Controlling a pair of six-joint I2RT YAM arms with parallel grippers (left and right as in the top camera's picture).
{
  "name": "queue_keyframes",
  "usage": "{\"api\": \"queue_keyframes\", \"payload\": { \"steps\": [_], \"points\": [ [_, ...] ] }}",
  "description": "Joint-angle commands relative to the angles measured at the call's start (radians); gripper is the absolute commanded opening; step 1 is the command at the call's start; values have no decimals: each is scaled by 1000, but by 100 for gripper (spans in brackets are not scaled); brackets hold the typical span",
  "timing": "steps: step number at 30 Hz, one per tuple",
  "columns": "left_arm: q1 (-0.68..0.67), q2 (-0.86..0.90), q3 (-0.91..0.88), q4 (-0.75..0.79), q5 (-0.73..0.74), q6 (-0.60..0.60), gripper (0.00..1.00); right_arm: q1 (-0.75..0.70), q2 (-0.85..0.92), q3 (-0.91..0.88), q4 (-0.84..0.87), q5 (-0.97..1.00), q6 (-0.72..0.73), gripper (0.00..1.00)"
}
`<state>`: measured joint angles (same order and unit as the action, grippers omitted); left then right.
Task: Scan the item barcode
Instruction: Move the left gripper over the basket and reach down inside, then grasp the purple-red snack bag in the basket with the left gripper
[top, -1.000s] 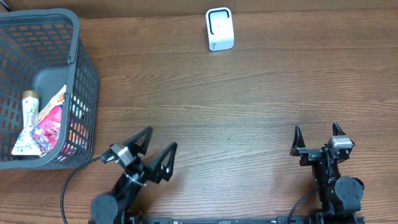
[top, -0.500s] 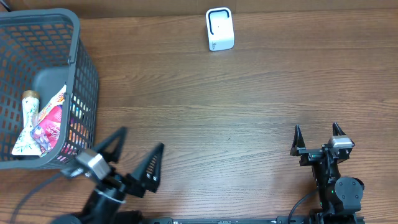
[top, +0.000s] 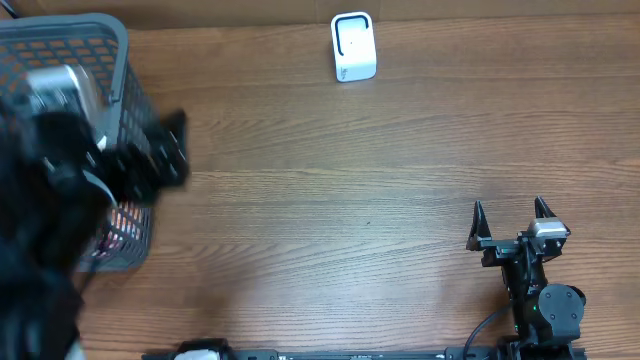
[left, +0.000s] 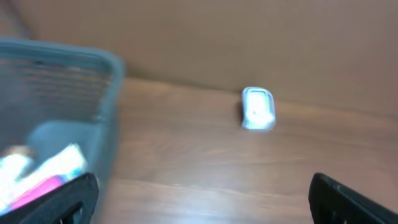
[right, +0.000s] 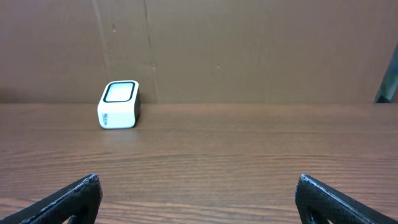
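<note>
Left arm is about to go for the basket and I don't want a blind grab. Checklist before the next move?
1. ok: the left gripper is open and empty.
2. cannot tell: whether it is lined up over a packet; the overhead view of that arm is blurred.
3. ok: the packets lie in the basket with nothing covering them.
4. cannot tell: which way any barcode faces; it is too blurred.
5. ok: the scanner is standing, with nothing in front of it.
6. ok: the right gripper is open and sits apart from the basket and scanner.
</note>
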<state>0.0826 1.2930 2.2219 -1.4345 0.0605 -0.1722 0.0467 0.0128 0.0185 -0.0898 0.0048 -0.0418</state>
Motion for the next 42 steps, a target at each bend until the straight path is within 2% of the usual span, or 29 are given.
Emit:
{"api": "queue_keyframes", "payload": {
  "steps": [1,5,13,17,20,22,27,31,37,42],
  "points": [
    [85,229,344,-136,-107,-12,100,5,-10,-11,7,2,-5,100],
    [192,418,563,-255,-48,-38,100,5,-10,-11,7,2,-5,100],
    [513,537,575,-255,-41,-98,99,5,-10,-11,7,2,-5,100],
    [589,566,565,-255,-19,-89,100,5,-10,-11,7,2,-4,100],
    [593,563,504,-255,29,17,100,5,-10,-11,7,2,-5,100],
    [593,563,451,-255,20,39,100,5,-10,-11,7,2,-5,100],
    [593,564,259,-255,-11,17,100,5,-10,-11,7,2,-5,100],
    [598,566,131,-240,-179,-70,100,5,-10,-11,7,2,-5,100],
    [603,568,-53,-183,-134,-71,100,5,-10,-11,7,2,-5,100],
    [603,568,-231,-78,-127,-71,100,5,-10,-11,7,2,-5,100]
  ]
}}
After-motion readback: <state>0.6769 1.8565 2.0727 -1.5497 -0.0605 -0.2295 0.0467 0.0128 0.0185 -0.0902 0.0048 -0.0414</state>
